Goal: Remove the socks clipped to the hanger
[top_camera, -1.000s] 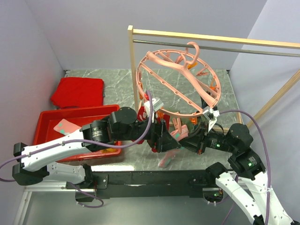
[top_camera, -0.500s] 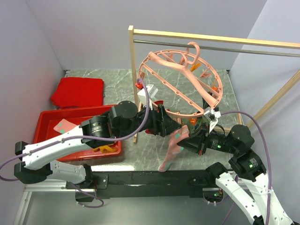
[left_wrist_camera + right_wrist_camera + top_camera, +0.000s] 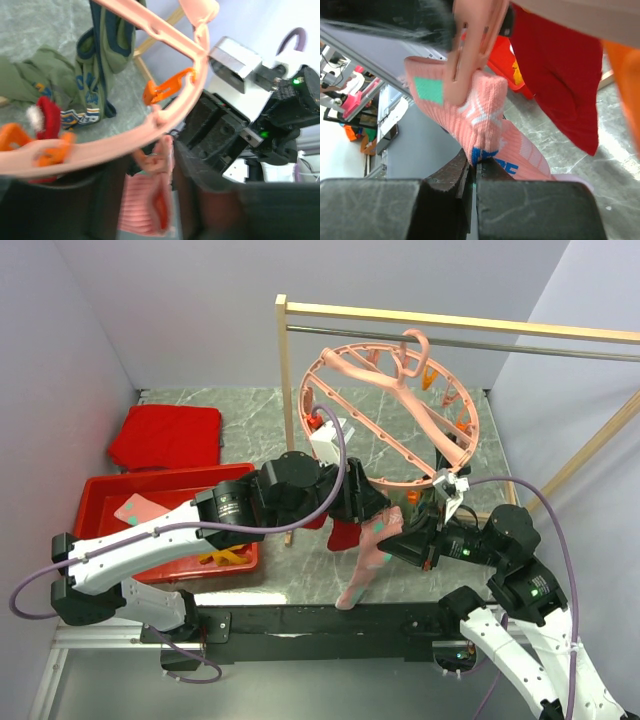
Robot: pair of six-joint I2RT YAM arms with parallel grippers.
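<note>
While the right tool [image 3: 473,162] clamps a sock [image 3: 481,116], the left arm [image 3: 160,537] lies outstretched.

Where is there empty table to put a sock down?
Bare table at the back, between the red cloth and the wooden post. Another bare strip at the front, between the red tray and the hanging pink sock. Crowded under the hanger, around the red sock.

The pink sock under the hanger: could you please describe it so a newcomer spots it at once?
Start at the round salmon hanger on the wooden rack. Below its near rim hangs the pink sock. Unlike the plain red sock beside it, it is ribbed with a teal patch.
</note>
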